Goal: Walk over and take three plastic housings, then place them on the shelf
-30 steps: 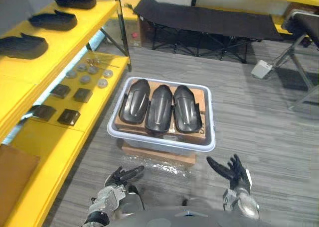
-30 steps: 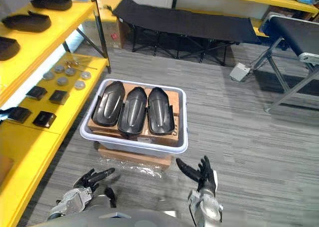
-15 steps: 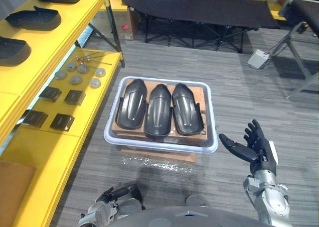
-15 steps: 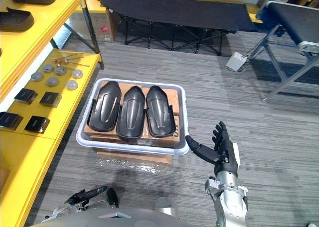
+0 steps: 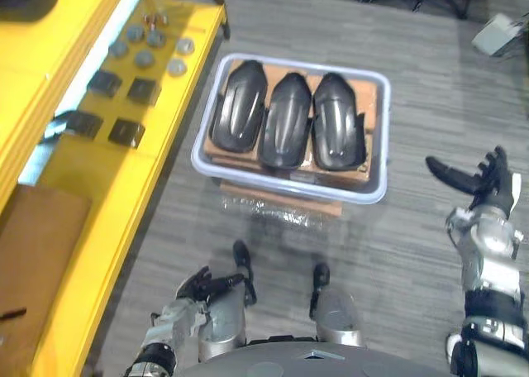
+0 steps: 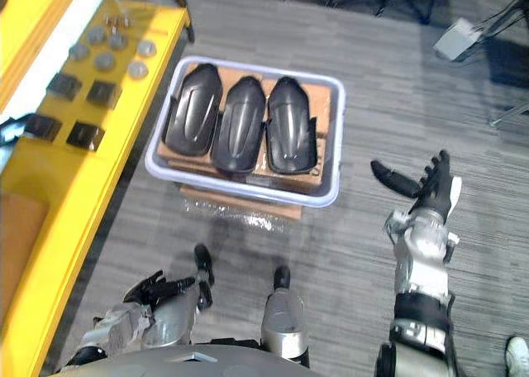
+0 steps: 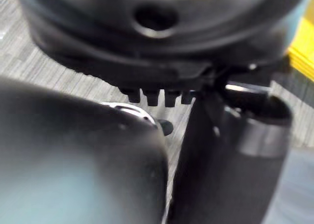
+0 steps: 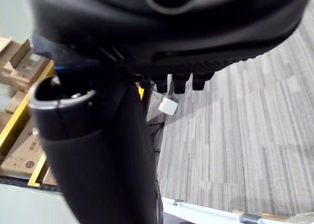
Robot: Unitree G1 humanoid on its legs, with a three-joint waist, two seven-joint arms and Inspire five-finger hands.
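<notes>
Three black plastic housings (image 5: 240,106) (image 5: 285,121) (image 5: 335,121) lie side by side on cardboard inside a pale grey bin (image 5: 386,145) on the floor ahead. My right hand (image 5: 483,183) hangs in the air to the right of the bin, apart from it, open with fingers spread and thumb pointing toward the bin. Low by my body, well short of the bin, my left hand (image 5: 202,284) stays open and holds nothing. The yellow shelf (image 5: 83,195) runs along the left.
The bin rests on a flat cardboard box (image 5: 281,203). On the shelf's lower level lie several round metal discs (image 5: 149,46), dark square pieces (image 5: 124,88) and a brown cardboard box. A small white box (image 5: 500,34) sits on the grey floor at far right.
The camera has tipped down and come closer, so the bin shows from more overhead. My right hand has risen and moved out to the right of the bin. The left hand stays low.
</notes>
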